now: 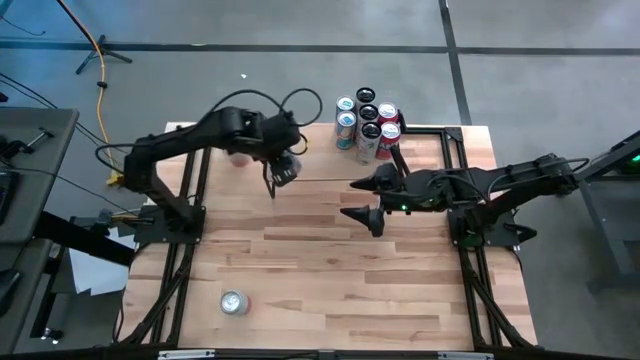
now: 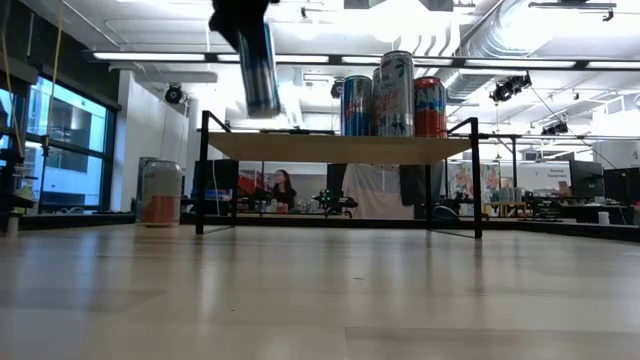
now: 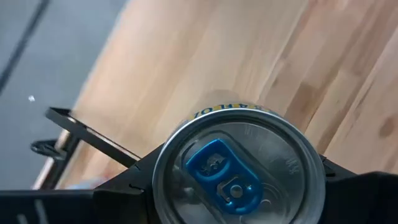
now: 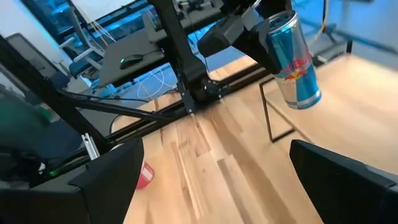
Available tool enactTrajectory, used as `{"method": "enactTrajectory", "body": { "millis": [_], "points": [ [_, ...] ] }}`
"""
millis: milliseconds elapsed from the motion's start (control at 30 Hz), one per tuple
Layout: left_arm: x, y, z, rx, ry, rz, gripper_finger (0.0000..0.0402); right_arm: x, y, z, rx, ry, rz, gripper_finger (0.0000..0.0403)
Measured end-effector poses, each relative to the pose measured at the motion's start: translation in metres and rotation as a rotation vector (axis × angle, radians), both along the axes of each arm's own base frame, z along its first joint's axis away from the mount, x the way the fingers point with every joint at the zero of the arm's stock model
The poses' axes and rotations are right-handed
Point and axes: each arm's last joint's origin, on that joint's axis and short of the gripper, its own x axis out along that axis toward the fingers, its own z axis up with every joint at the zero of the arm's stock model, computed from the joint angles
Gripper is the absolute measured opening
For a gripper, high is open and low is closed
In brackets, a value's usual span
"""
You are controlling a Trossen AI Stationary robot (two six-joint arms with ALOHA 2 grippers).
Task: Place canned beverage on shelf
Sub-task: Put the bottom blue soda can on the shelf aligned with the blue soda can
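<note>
My left tool [image 4: 264, 31], clamped on the can [image 4: 293, 59], must keep it upright and lower it gently onto the shelf [image 2: 335, 148], clear of the standing cans [image 2: 395, 95]; my right tool [image 1: 362, 200] waits with fingers apart.

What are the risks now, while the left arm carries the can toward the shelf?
1. The left gripper holds the can tilted above the shelf; set down at this angle, it may tip over.
2. The standing cans crowd one end of the shelf; a drifting placement might knock them.
3. The open right gripper waits nearby over the table, so the arms may touch.
</note>
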Motion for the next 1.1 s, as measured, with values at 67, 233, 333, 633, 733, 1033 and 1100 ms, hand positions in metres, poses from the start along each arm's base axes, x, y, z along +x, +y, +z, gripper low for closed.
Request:
{"method": "enactTrajectory", "body": {
  "millis": [67,233,333,633,733,1033,1100],
  "points": [
    [0.005,0.004,-0.007,-0.024,0.034,-0.012,0.0196,0.000,0.000,-0.001,0.037,0.010,-0.014,0.0391],
    [0.014,0.015,-0.020,-0.048,0.086,-0.054,0.0197,-0.001,0.000,-0.003,0.085,0.024,-0.033,0.0391],
    [0.017,0.022,-0.024,-0.048,0.095,-0.047,0.0197,-0.001,0.000,-0.004,0.112,0.026,-0.043,0.0391],
    [0.016,0.028,-0.023,-0.046,0.090,-0.047,0.0213,0.001,0.000,-0.006,0.111,0.034,-0.044,0.0391],
    [0.016,0.027,-0.024,-0.048,0.095,-0.051,0.0223,0.003,0.001,-0.008,0.110,0.039,-0.044,0.0391],
    [0.017,0.023,-0.024,-0.042,0.110,-0.111,0.0227,0.008,0.002,-0.012,0.109,0.056,-0.036,0.0391],
    [0.017,0.023,-0.024,-0.038,0.114,-0.123,0.0228,0.008,0.002,-0.014,0.106,0.065,-0.036,0.0391]
  ]
}}
